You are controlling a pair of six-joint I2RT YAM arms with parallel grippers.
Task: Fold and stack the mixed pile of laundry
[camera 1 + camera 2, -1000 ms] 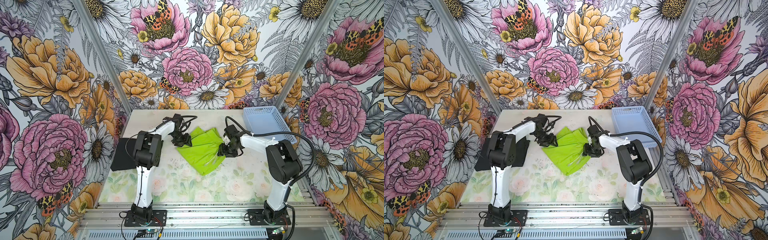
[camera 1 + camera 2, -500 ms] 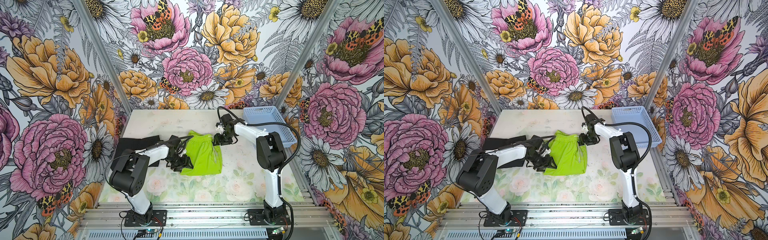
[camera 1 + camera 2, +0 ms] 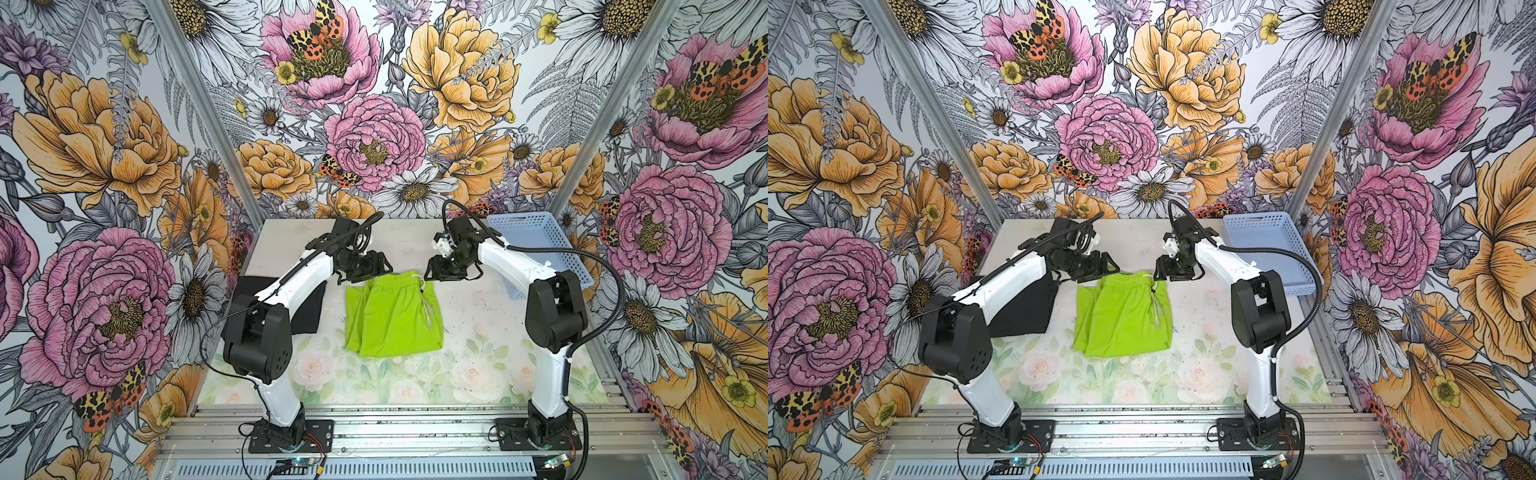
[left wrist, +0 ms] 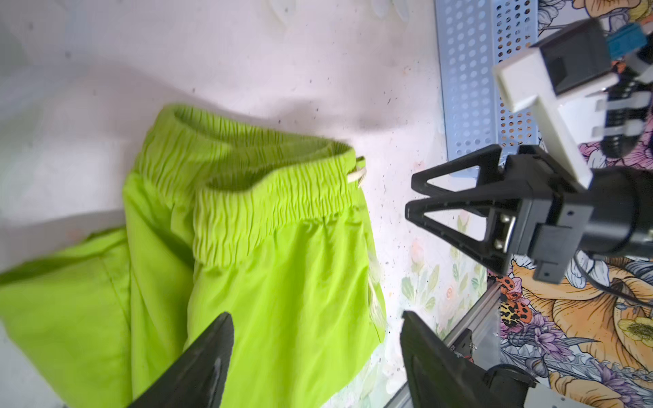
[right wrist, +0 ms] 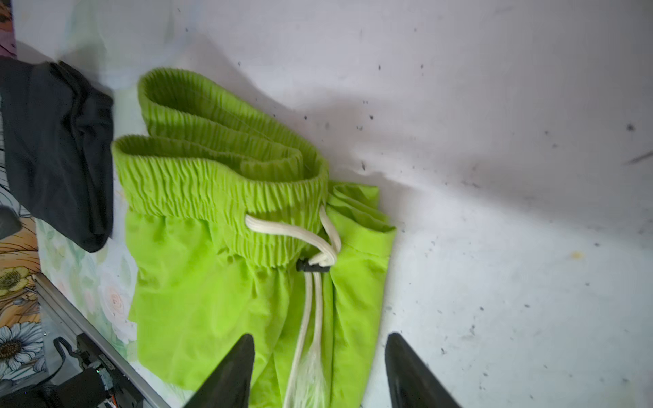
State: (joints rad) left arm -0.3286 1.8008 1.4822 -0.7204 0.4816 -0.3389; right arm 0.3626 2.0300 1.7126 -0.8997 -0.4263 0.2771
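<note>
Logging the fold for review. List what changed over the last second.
The shorts went from a skewed diamond between the arms to a squared, folded rectangle lying flat, waistband toward the back wall. The left end effector swung from the near-left edge to the waistband's left corner; the right end effector sits by its right corner. Both are now open, holding nothing. T-shirt and basket stayed put.

The left arm (image 3: 295, 278) hides much of the black T-shirt (image 3: 309, 309).

Folded lime-green shorts (image 3: 1125, 316) are being carried flat by the counter (image 3: 1133, 245). Near the waistband's two ends, left gripper (image 3: 1106, 267) and right gripper (image 3: 1159, 272) are being held. Beside the shorts, black T-shirt (image 3: 1027, 311) is being half-hidden by left arm (image 3: 1009, 282).
</note>
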